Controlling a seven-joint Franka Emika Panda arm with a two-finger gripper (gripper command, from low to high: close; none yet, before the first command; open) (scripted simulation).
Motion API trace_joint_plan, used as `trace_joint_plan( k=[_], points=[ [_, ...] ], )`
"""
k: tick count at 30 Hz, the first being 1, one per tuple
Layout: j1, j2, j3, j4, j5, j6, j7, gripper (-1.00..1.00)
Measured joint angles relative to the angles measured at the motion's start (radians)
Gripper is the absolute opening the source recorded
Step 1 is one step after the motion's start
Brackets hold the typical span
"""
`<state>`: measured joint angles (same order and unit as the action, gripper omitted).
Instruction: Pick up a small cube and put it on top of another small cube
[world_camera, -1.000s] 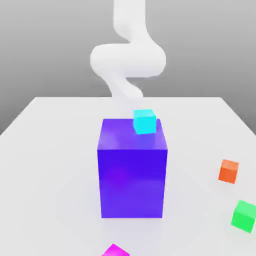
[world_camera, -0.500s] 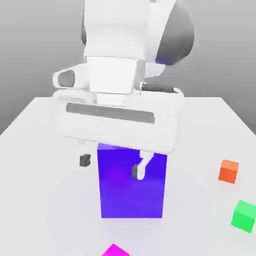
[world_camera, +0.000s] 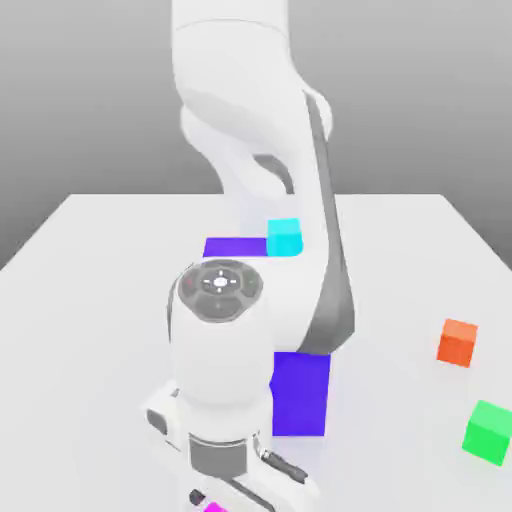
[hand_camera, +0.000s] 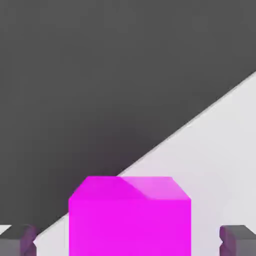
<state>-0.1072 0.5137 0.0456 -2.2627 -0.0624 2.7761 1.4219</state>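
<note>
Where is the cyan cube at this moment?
In the exterior view the cyan cube sits on top of the big blue-purple block, at its far corner toward that view's right, just beside the robot arm.

Magenta small cube (hand_camera: 130, 217); blue-purple block (world_camera: 300, 395); cyan cube (world_camera: 284, 238); white arm (world_camera: 250, 150).

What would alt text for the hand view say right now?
A magenta cube sits between the two dark fingertips of the gripper, with a visible gap on each side. Behind it, the white table meets a dark grey backdrop.

magenta cube (hand_camera: 130, 217) between claw fingertips (hand_camera: 239, 240)
</note>
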Motion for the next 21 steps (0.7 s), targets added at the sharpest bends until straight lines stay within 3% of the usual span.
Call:
trace_joint_plan(
  k=[5,10,21],
  points=[
    [0.0,-0.001,0.001,0.0,0.0,0.0,0.001,-1.0],
    [0.005,-0.148,0.024,-0.035,0.016,-0.114,0.004,-1.0],
    [0.363,-0.307,0.24,-0.125,-0.027,-0.19,0.382,-1.0]
  ],
)
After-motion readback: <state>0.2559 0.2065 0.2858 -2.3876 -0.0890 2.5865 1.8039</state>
